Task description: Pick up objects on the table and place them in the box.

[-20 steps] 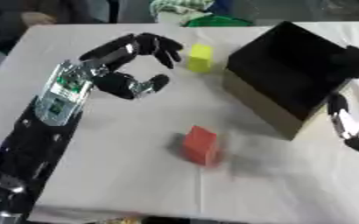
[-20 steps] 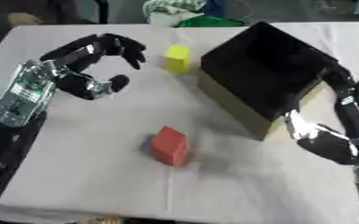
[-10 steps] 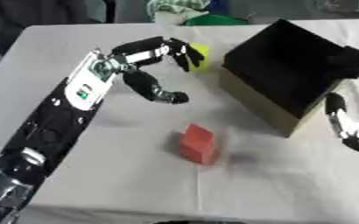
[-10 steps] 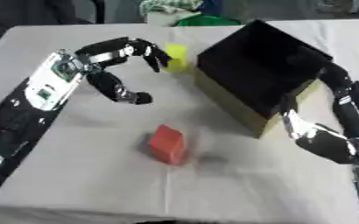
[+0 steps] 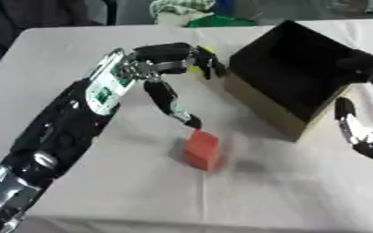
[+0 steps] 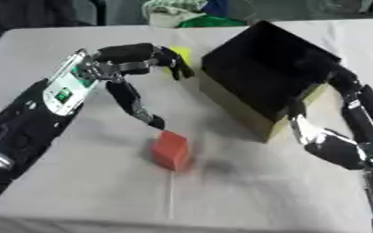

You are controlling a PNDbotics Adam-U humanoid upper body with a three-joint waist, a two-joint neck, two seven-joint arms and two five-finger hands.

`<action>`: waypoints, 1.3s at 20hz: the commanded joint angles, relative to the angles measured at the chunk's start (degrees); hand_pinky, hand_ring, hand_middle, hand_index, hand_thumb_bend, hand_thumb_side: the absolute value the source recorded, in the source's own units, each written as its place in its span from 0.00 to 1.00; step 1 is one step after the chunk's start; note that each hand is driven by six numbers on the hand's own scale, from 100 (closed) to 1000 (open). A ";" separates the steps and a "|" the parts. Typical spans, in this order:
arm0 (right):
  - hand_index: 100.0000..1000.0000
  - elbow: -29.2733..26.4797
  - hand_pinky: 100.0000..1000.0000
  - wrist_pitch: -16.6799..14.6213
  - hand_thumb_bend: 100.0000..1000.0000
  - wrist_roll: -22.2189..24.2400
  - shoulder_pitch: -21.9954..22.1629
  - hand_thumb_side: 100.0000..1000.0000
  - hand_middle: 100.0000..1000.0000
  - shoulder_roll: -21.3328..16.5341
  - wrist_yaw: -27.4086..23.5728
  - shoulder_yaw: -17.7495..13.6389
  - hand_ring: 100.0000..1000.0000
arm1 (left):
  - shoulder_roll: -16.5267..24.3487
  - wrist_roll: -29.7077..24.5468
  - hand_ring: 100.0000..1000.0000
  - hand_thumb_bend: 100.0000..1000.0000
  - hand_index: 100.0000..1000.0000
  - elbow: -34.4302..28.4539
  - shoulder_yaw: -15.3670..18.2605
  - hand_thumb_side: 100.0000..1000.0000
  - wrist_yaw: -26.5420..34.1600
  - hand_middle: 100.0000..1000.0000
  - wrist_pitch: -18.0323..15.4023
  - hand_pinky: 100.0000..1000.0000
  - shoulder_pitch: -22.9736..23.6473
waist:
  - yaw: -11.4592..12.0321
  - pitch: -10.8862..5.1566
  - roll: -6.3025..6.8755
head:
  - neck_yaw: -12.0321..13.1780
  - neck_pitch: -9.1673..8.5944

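The red block sits on the white surface just below the middle of the frame, apart from everything but the tip of the left hand's thumb, which ends right at its upper edge; whether it touches is unclear. It looks like a small rigid cube, probably light, with flat faces that should not slip; opposite side faces are the natural place to pinch it.

The left hand reaches in from the lower left, fingers curled in front of a yellow object in the upper middle, thumb spread wide below. Most of the yellow object is hidden behind the fingers, so its shape cannot be made out, but it is not held.

The black box stands open at upper right, one corner turned toward the camera. The right hand rests at its right rim; its fingers blend into the dark wall, so their state cannot be told.
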 commanded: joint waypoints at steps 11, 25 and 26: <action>1.00 -0.17 0.98 0.02 0.00 0.54 -0.34 0.51 0.82 -0.82 -0.13 0.16 0.70 | 4.47 -19.94 0.65 0.68 0.86 -1.32 -6.83 0.47 -3.77 0.70 -20.28 0.74 -2.51 | -0.03 -1.25 0.20 | -0.29 0.66; 1.00 0.17 0.98 0.24 0.00 0.78 -0.10 0.51 0.82 -0.86 0.04 0.14 0.70 | 7.53 -19.94 0.63 0.68 0.87 -1.35 -10.63 0.50 -3.01 0.68 -20.28 0.73 -1.24 | 0.46 -1.82 0.50 | -0.64 0.79; 1.00 0.20 0.98 0.25 0.00 0.80 -0.08 0.51 0.82 -0.87 0.05 0.13 0.70 | 7.78 -19.94 0.63 0.67 0.87 -1.40 -10.89 0.50 -2.77 0.68 -20.28 0.73 -1.13 | 0.51 -1.90 0.53 | -0.70 0.79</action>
